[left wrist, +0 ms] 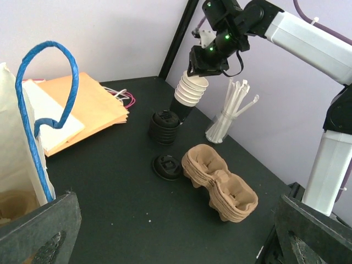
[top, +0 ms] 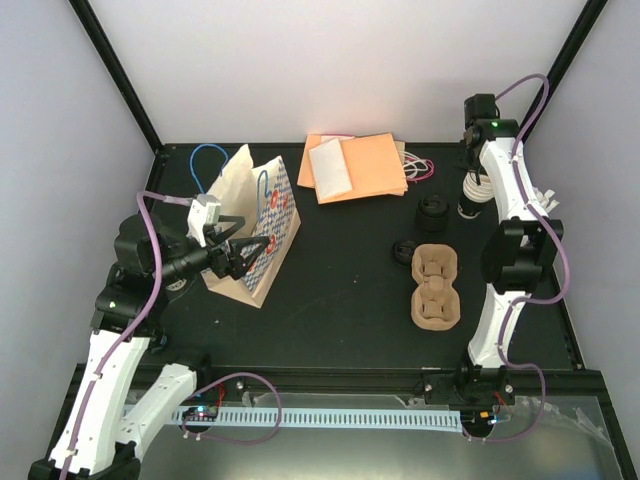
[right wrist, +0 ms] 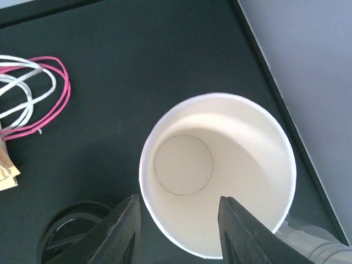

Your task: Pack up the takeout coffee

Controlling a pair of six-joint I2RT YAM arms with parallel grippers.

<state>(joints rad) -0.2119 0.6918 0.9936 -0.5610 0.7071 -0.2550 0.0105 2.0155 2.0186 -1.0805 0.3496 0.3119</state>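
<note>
We take the top cup off the stack.
Our right gripper hangs over the cup at the table's far right, jaws part open astride its near rim, with no grip that we can see. We should pinch the wall squarely and lift straight up, leaving the cups beneath. Our left gripper, jaws wide, is by the bag. A lid lies beside the carrier.

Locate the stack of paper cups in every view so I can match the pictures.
Top external: stack of cups at right rear.
Left wrist: the stack stands upper centre, ribbed white over a black base.
Right wrist: seen from above, its open top cup fills centre-right.
Shared landmark: pink and white cord handles, left of it everywhere.
</note>
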